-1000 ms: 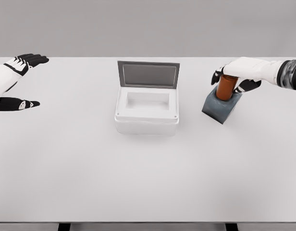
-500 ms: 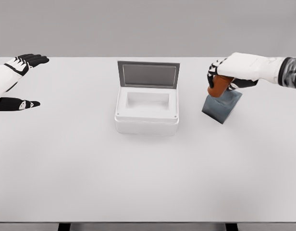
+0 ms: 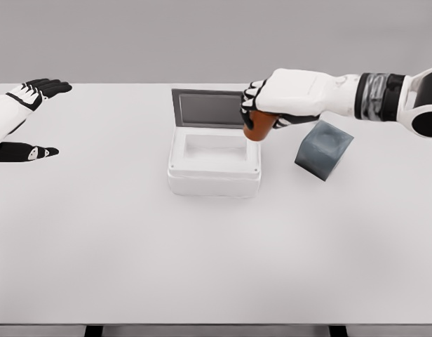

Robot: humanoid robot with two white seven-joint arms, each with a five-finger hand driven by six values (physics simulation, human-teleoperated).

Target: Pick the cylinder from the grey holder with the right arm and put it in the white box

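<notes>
Two hands: both in view over the table (image 3: 216,267).
Left hand (image 3: 23,119): at the table's left edge, fingers spread, holding nothing.
White box (image 3: 214,165): middle of the table, toward the far edge; lid (image 3: 216,109) upright behind it.
Grey holder (image 3: 323,149): right of the box, tilted, apart from it.
Right hand (image 3: 275,102): clenched around the cylinder.
Cylinder (image 3: 261,126): orange-brown, at the box's far right corner, apparently above the rim; contact cannot be told.

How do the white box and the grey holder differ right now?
The white box sits flat with its lid raised; the grey holder stands tilted on an edge. The box is larger and pale; the holder is small and dark. The right hand holds the cylinder at the box's right rim. Both hold nothing.
</notes>
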